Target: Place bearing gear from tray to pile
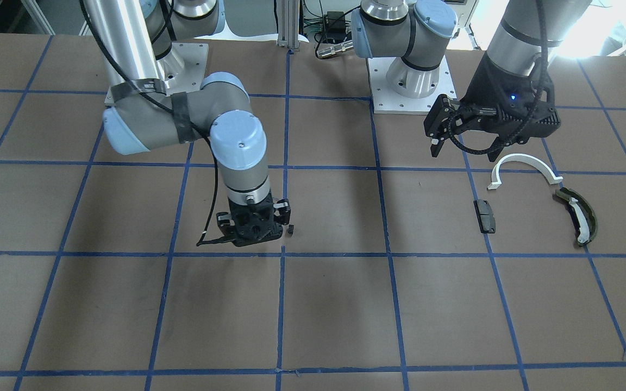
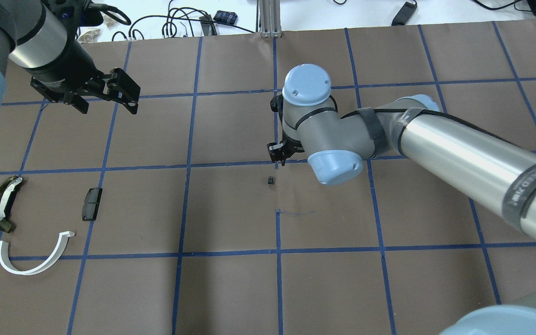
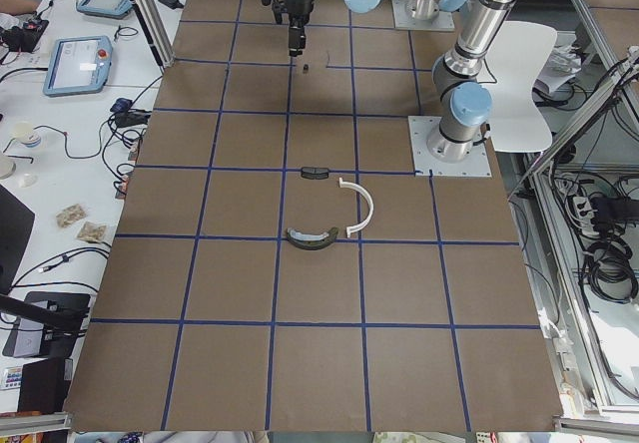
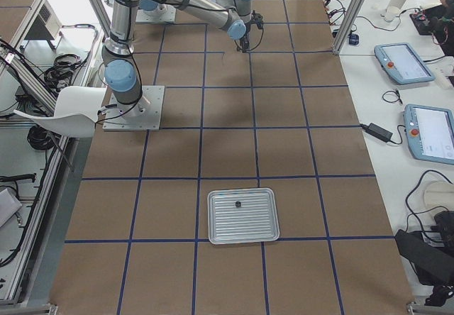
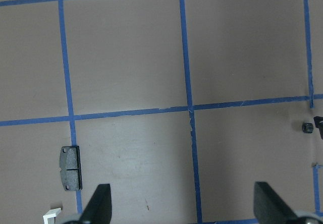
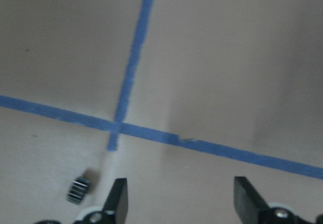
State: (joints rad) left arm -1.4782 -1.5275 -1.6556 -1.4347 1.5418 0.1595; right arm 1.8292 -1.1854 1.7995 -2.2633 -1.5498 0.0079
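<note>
A small black bearing gear (image 2: 271, 180) lies loose on the brown table near the middle, also in the front view (image 1: 291, 230). My right gripper (image 2: 278, 155) hangs just above the table beside it, open and empty. In the right wrist view the gear (image 6: 79, 189) lies outside the gripper (image 6: 181, 204), past its left finger. The pile lies apart on my left: a white half-ring (image 2: 58, 253), an olive-black shoe (image 2: 3, 204) and a black block (image 2: 92, 204). My left gripper (image 2: 108, 104) hovers open and empty beyond the pile. The metal tray (image 4: 241, 226) shows only in the exterior right view.
A small dark part (image 4: 237, 204) sits in the tray, far from both arms. The two arm bases (image 1: 408, 81) stand on white plates at the table's robot-side edge. Blue tape lines grid the brown table cover.
</note>
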